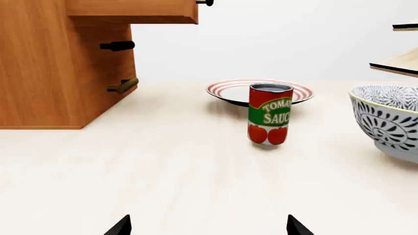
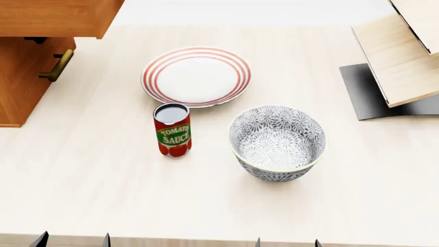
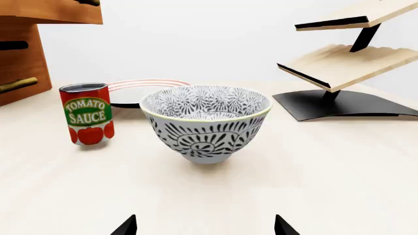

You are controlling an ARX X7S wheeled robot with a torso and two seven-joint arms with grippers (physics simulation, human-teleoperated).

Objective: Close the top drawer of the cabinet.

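Note:
The orange-brown cabinet [image 2: 20, 87] stands at the table's far left; it also shows in the left wrist view [image 1: 52, 73] and the right wrist view [image 3: 19, 63]. Its top drawer [image 2: 55, 18] is pulled out and overhangs the table; it shows in the left wrist view [image 1: 130, 10] too. A lower drawer's brass handle [image 2: 57, 66] sits under it. My left gripper [image 2: 72, 241] is open and empty at the table's near edge, well short of the cabinet. My right gripper [image 2: 287, 243] is open and empty too, near the front edge.
A tomato sauce can [image 2: 172, 129] stands mid-table, a red-striped plate [image 2: 196, 76] behind it, a patterned bowl [image 2: 277, 141] to its right. A pale wood shelf on a dark base [image 2: 398, 62] stands at the far right.

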